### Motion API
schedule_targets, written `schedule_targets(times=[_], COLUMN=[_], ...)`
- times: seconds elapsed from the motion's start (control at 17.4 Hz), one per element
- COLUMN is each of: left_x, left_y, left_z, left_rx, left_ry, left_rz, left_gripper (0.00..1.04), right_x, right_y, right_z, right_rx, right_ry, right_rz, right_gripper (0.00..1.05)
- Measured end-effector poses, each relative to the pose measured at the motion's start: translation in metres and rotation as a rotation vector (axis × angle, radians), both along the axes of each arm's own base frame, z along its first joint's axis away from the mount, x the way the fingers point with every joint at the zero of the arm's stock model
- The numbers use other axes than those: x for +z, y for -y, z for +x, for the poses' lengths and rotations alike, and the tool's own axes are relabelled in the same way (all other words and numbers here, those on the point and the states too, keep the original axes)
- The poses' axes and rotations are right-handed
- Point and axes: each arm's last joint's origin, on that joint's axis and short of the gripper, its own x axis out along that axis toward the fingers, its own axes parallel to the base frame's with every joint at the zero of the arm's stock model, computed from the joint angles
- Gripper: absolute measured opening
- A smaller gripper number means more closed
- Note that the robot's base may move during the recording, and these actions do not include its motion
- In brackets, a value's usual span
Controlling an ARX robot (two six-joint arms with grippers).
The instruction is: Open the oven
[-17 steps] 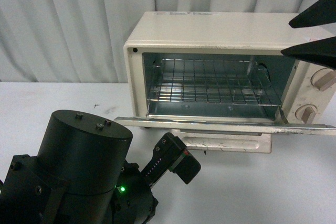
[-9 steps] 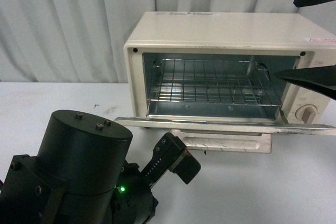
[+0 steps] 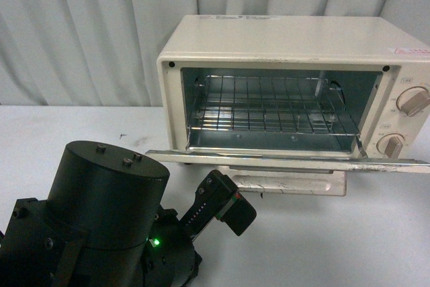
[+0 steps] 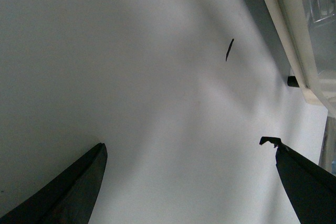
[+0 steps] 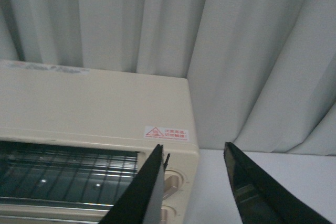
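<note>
The oven [image 3: 289,38] runs past the front view's right edge.

I'm looking at a white table [image 3: 383,240] that is carrying the oven [image 3: 282,38]. The oven is sitting toward the back right, with its door [image 3: 289,160] lying open and flat just above the surface. A small dark fleck [image 3: 122,136] is lying on the bare top, left of the oven and apart from it.
</note>
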Motion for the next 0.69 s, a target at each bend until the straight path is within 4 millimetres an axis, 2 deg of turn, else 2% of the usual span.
schedule_targets(times=[0.06,0.23,0.69], left_x=[0.0,0.0,0.0], left_y=[0.0,0.0,0.0], left_z=[0.0,0.0,0.0], left_rx=[0.0,-0.004,0.0], left_ry=[0.0,-0.001,0.0], left_rz=[0.0,-0.002,0.0], left_gripper=[0.98,0.98,0.98], right_x=[-0.002,-0.022,-0.037], right_y=[0.002,0.011,0.032], right_z=[-0.01,-0.032,-0.074], right_rx=[0.018,0.016,0.009], right_ry=[0.013,-0.026,-0.014], right_rz=[0.073,0.13,0.152], right_gripper=[0.31,0.03,0.02])
